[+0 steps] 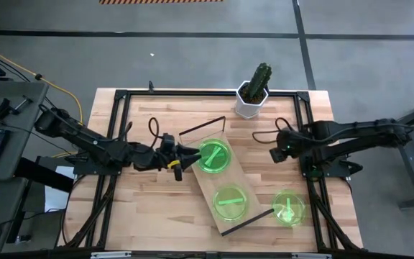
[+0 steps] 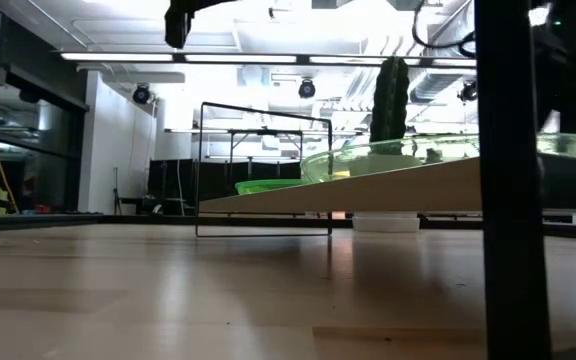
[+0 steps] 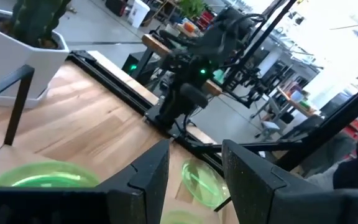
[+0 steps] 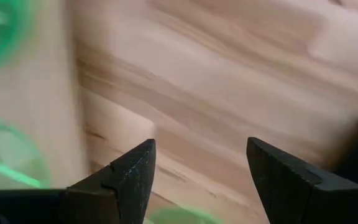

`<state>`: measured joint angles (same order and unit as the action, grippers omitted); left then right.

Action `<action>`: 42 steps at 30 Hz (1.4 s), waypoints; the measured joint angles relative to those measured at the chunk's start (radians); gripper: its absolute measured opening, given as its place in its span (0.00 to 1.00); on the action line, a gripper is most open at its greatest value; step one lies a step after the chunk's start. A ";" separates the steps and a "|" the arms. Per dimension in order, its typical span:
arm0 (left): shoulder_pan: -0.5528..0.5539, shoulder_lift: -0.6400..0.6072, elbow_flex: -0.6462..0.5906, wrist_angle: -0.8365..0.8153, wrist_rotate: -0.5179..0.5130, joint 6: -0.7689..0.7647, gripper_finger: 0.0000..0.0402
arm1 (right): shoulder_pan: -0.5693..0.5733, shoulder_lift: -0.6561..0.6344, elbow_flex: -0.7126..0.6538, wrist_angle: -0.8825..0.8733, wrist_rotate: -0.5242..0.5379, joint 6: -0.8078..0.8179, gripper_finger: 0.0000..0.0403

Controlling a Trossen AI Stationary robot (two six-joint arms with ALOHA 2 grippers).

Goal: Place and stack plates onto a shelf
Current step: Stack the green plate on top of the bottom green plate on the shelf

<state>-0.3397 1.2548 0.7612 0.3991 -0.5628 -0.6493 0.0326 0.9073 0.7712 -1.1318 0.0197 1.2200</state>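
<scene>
The light-wood shelf point(image 1: 225, 180) lies slantwise in the middle of the table. A green plate point(image 1: 214, 155) rests on its far end, and whether there are more under it I cannot tell. A second plate point(image 1: 230, 201) rests on its near half. A third plate point(image 1: 289, 207) lies on the table to the right of the shelf. My left gripper point(image 1: 191, 154) is open and empty just left of the far plate point(image 3: 36, 175). My right gripper point(image 1: 274, 154) is open and empty, right of the shelf's far end.
A white pot with a cactus point(image 1: 253, 93) stands at the table's far edge, behind the shelf. Thin dark frame bars point(image 1: 201, 127) rise at both shelf ends. A black metal frame point(image 1: 207, 93) runs around the tabletop. Bare wood lies at the near left.
</scene>
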 joint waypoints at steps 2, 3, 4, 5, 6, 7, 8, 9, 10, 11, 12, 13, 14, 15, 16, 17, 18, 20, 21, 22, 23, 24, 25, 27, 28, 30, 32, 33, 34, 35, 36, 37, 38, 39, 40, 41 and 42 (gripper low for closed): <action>0.002 0.000 0.000 0.004 0.000 0.017 0.35 | 0.023 0.010 0.000 -0.038 -0.018 0.033 0.59; 0.006 -0.001 0.000 0.008 0.000 0.026 0.35 | 0.036 0.016 0.000 -0.051 -0.027 0.046 0.59; 0.006 -0.001 0.000 0.009 0.000 0.032 0.35 | 0.052 0.024 0.000 -0.059 -0.041 0.064 0.59; 0.006 -0.001 0.000 0.009 0.000 0.036 0.35 | 0.071 0.035 0.000 -0.058 -0.057 0.078 0.59; 0.006 -0.001 0.000 0.008 0.000 0.043 0.35 | 0.093 0.046 0.000 -0.050 -0.077 0.086 0.59; 0.006 -0.001 0.000 0.010 0.000 0.052 0.35 | 0.117 0.059 0.000 -0.039 -0.101 0.088 0.59; 0.006 -0.001 0.000 0.011 0.000 0.061 0.35 | 0.144 0.074 0.000 -0.030 -0.126 0.089 0.59; 0.006 -0.001 0.000 0.011 0.001 0.071 0.35 | 0.174 0.091 0.000 -0.022 -0.147 0.089 0.59; 0.006 -0.001 0.000 0.010 0.001 0.076 0.35 | 0.204 0.108 0.000 -0.020 -0.162 0.090 0.59; 0.006 -0.001 0.000 0.009 0.001 0.077 0.35 | 0.234 0.125 0.000 -0.022 -0.173 0.098 0.59; 0.006 -0.001 0.000 0.009 0.001 0.078 0.35 | 0.268 0.145 0.000 -0.025 -0.182 0.111 0.58; 0.006 -0.001 0.000 0.009 0.001 0.078 0.35 | 0.298 0.161 0.000 -0.026 -0.190 0.126 0.58; 0.006 -0.001 0.000 0.010 0.001 0.078 0.35 | 0.327 0.176 0.000 -0.025 -0.201 0.140 0.57; 0.006 -0.001 0.000 0.010 0.001 0.078 0.35 | 0.357 0.191 0.000 -0.026 -0.210 0.154 0.55; 0.006 -0.001 0.000 0.009 0.001 0.078 0.35 | 0.387 0.207 0.000 -0.026 -0.218 0.169 0.53; 0.006 -0.001 0.000 0.009 0.001 0.078 0.35 | 0.415 0.221 0.000 -0.028 -0.226 0.184 0.49; 0.006 -0.001 0.000 0.010 0.001 0.078 0.35 | 0.443 0.232 0.000 -0.031 -0.234 0.195 0.45; 0.008 -0.001 0.000 0.009 0.001 0.078 0.35 | 0.489 0.252 0.000 -0.031 -0.251 0.199 0.35; 0.011 -0.001 0.000 0.009 0.002 0.078 0.35 | 0.510 0.258 0.000 -0.031 -0.260 0.197 0.29; 0.014 -0.001 0.000 0.010 0.002 0.078 0.35 | 0.529 0.262 0.000 -0.031 -0.264 0.194 0.22; 0.017 -0.001 0.000 0.010 0.003 0.078 0.35 | 0.547 0.265 0.000 -0.031 -0.265 0.191 0.15; 0.020 -0.001 0.000 0.010 0.003 0.078 0.35 | 0.563 0.267 -0.001 -0.029 -0.265 0.191 0.08; 0.024 -0.001 0.000 0.010 0.003 0.078 0.35 | 0.579 0.268 -0.001 -0.021 -0.264 0.194 0.04; 0.030 -0.001 0.000 0.010 0.003 0.078 0.35 | 0.609 0.274 -0.002 0.018 -0.264 0.194 0.04; 0.033 -0.001 0.000 0.012 0.008 0.078 0.35 | 0.624 0.279 -0.002 0.044 -0.262 0.195 0.05; 0.037 -0.001 0.000 0.014 0.020 0.078 0.35 | 0.653 0.295 -0.009 0.107 -0.259 0.198 0.03; 0.040 -0.001 0.000 0.016 0.035 0.078 0.35 | 0.682 0.310 -0.046 0.214 -0.267 0.225 0.01; 0.040 -0.001 0.000 0.017 0.038 0.078 0.35 | 0.696 0.316 -0.071 0.262 -0.268 0.249 0.01; 0.040 -0.001 0.000 0.018 0.039 0.077 0.35 | 0.713 0.321 -0.097 0.310 -0.270 0.276 0.01; 0.040 -0.001 0.000 0.018 0.039 0.077 0.35 | 0.727 0.324 -0.123 0.353 -0.272 0.299 0.01; 0.040 -0.001 0.000 0.018 0.040 0.077 0.35 | 0.741 0.325 -0.145 0.393 -0.273 0.318 0.01; 0.040 -0.001 0.000 0.018 0.040 0.077 0.35 | 0.752 0.325 -0.166 0.426 -0.275 0.334 0.00; 0.040 -0.001 0.000 0.018 0.040 0.078 0.35 | 0.761 0.325 -0.184 0.456 -0.275 0.348 0.00; 0.040 -0.001 0.000 0.018 0.040 0.077 0.35 | 0.768 0.325 -0.199 0.479 -0.275 0.356 0.00; 0.040 -0.001 0.000 0.018 0.040 0.077 0.35 | 0.775 0.325 -0.210 0.496 -0.275 0.366 0.00; 0.040 -0.001 0.000 0.018 0.040 0.078 0.35 | 0.781 0.324 -0.223 0.515 -0.274 0.378 0.00; 0.040 -0.001 0.000 0.018 0.040 0.078 0.35 | 0.783 0.324 -0.234 0.529 -0.274 0.391 0.00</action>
<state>-0.2993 1.2541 0.7612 0.4171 -0.5232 -0.5716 0.8154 1.2316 0.5368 -0.6029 -0.2546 1.6111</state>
